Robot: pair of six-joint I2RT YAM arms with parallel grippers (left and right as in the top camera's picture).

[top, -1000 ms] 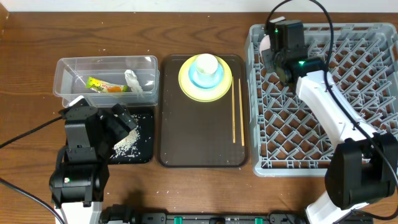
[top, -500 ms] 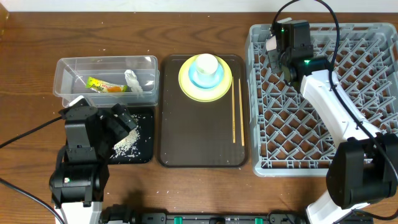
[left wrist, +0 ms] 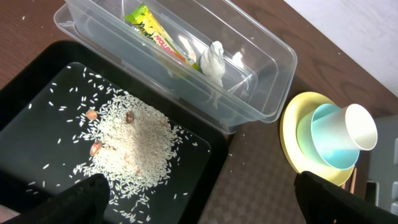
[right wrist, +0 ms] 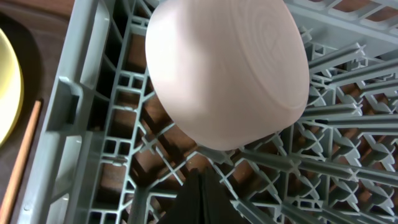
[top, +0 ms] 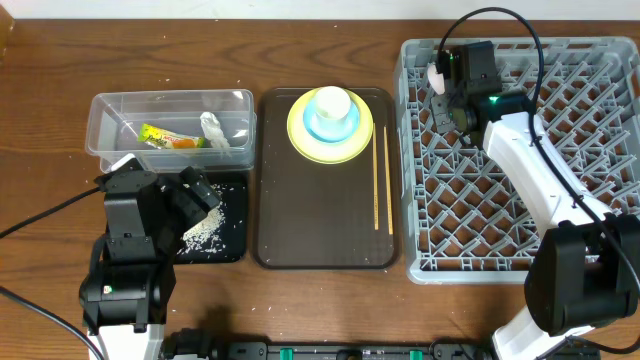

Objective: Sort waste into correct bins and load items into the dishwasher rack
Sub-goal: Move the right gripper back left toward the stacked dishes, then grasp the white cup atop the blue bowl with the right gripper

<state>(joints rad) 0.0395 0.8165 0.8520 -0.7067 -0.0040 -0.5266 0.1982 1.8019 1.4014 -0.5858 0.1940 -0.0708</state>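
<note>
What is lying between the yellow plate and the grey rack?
A pair of wooden chopsticks, lying on the dark brown tray between the yellow plate and the grey rack. The overhead view shows this clearly.

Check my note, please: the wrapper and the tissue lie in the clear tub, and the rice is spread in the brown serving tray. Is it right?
Not quite: the rice lies in the shallow black tray, not the brown serving tray, as the left wrist view shows. The wrapper and the tissue do lie in the clear tub.
</note>
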